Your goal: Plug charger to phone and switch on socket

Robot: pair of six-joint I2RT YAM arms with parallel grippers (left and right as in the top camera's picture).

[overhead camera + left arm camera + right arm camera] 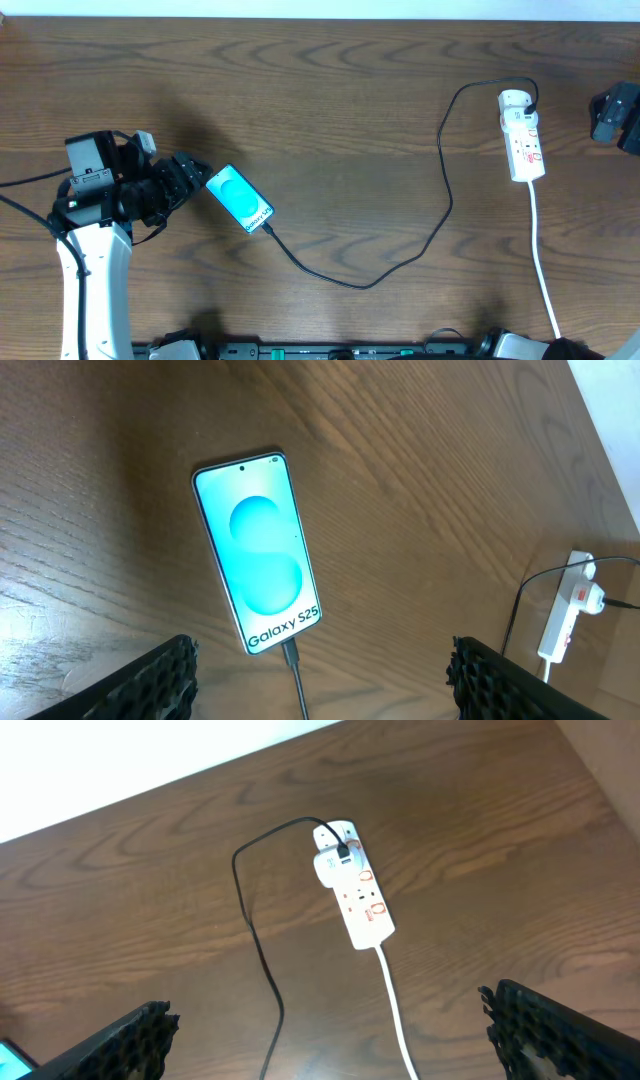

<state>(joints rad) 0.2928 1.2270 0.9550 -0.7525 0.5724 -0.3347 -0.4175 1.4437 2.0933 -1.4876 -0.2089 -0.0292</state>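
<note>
Charger [450, 200] runs from the phone's [240, 197] end to the socket's [524, 145] white plug [514, 101].

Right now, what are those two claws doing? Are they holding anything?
Left claw: open, holding nothing.
Right claw: open, holding nothing.

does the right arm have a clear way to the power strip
Probably yes: the open right gripper hovers high above the table, off to the side of the power strip, with nothing between them but bare table.
</note>
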